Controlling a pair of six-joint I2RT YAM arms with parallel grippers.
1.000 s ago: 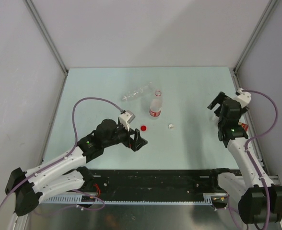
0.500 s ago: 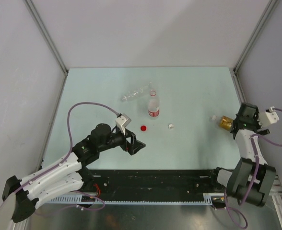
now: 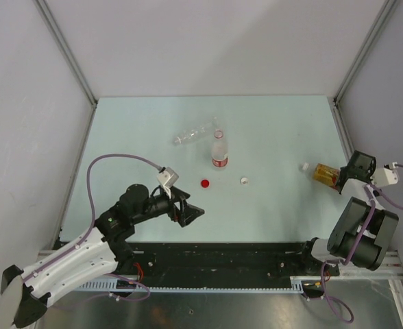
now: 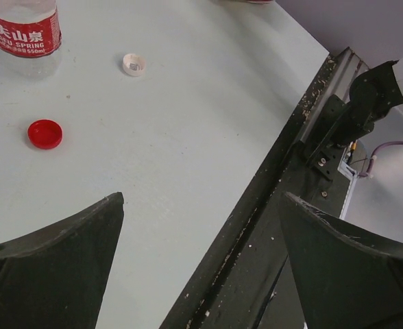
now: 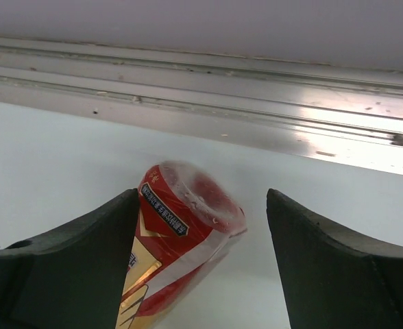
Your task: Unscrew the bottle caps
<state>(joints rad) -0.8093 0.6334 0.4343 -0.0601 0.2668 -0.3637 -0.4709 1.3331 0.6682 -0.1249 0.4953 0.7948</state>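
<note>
Operator: Where are the bottles and the caps?

Observer: You have the upright bottle (image 3: 219, 152) with the red label near the middle of the bench (image 3: 270, 123). The crinkled bottle (image 3: 194, 132) lies on its side just behind it, to the left. The red cap (image 3: 205, 183) lies loose in front of it, a little to the left. One white cap (image 3: 244, 181) lies loose in front of it, to the right. The amber bottle (image 3: 323, 174) lies on its side far to the right of it, by the bench edge. A second white cap (image 3: 303, 166) shows at the end that points toward the upright bottle.

Operator: And the claws?

Observer: Your left claw (image 4: 201, 205) is spread wide and holds nothing. It hovers in front of the upright bottle, to the left, nearer to you than the red cap. Your right claw (image 5: 201, 199) is spread on both sides of the amber bottle's bottom. One finger is close against the bottle and the other stands apart, so it does not pinch.
</note>
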